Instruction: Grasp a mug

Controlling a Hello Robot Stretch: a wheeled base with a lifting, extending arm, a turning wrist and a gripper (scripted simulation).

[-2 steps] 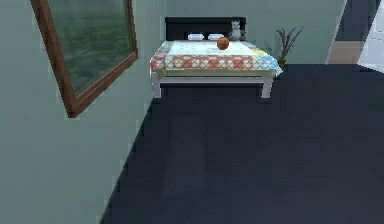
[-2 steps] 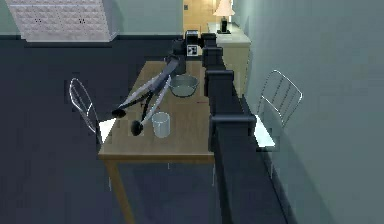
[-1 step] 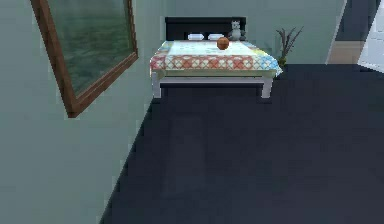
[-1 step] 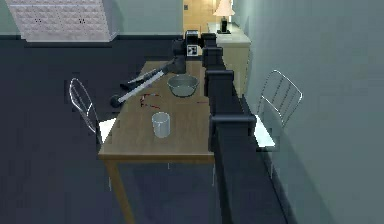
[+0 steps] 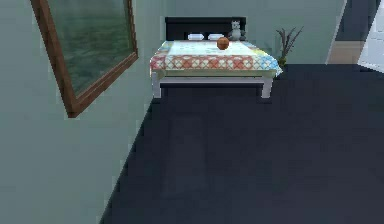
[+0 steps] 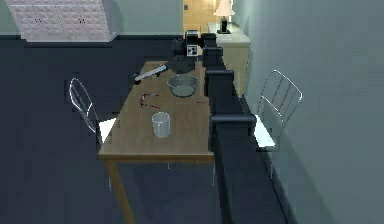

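A pale grey mug (image 6: 160, 122) stands upright on the wooden table (image 6: 190, 140), near its close end. The dark arm (image 6: 232, 130) runs up along the table's right side. Two white marker squares (image 6: 191, 42) sit at its far end, over the table's far end. Just below them is the gripper (image 6: 186, 64), well beyond the mug. Things lie on the table around it, so I cannot tell whether it holds anything.
On the table lie a grey bowl (image 6: 182, 86), a long bat-like stick (image 6: 152, 72) and small dark bits (image 6: 150, 97). Wire chairs stand at the table's left (image 6: 85, 108) and right (image 6: 272, 100). In the forward view, a quilted bed (image 5: 215, 60) with an orange ball (image 5: 223, 44) stands across dark floor.
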